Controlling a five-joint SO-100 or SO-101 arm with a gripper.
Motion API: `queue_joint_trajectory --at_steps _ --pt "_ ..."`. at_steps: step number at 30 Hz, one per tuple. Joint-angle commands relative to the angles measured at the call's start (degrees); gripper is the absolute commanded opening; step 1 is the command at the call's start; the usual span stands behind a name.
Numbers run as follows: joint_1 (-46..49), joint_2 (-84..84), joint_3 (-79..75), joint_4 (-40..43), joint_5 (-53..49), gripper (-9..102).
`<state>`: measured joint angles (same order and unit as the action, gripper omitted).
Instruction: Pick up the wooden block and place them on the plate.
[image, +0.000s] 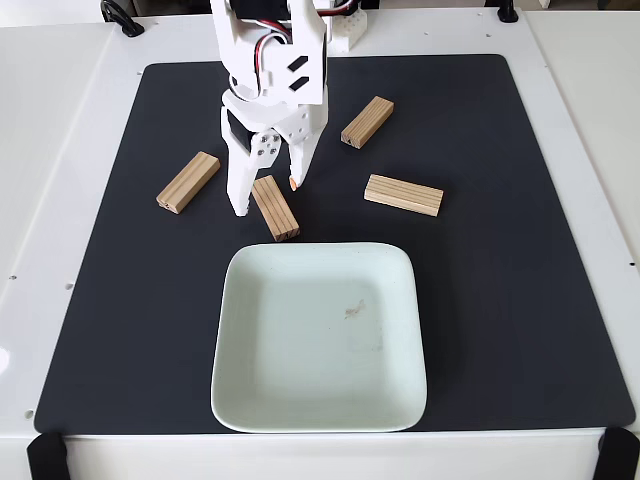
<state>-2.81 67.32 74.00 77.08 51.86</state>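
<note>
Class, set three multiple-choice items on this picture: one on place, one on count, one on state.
1. Where is the plate?
A. nearer the camera than the blocks
B. behind the arm
C. off the mat

2. How many wooden blocks lie on the black mat?
A. two
B. four
C. six

3. What is the claw doing?
A. shut on a block
B. open astride a block
C. resting on the plate

Key: A, the plate sits below every block in the fixed view; B, four bars show; B, the fingers straddle the middle block.
</note>
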Motion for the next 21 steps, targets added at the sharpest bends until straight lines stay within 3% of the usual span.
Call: queue_joint_trajectory --at_steps 1,21 --pt "1.1 0.4 -2.3 -0.4 0.4 29" --pt "0.4 -4.7 -6.2 -0.4 0.4 27"
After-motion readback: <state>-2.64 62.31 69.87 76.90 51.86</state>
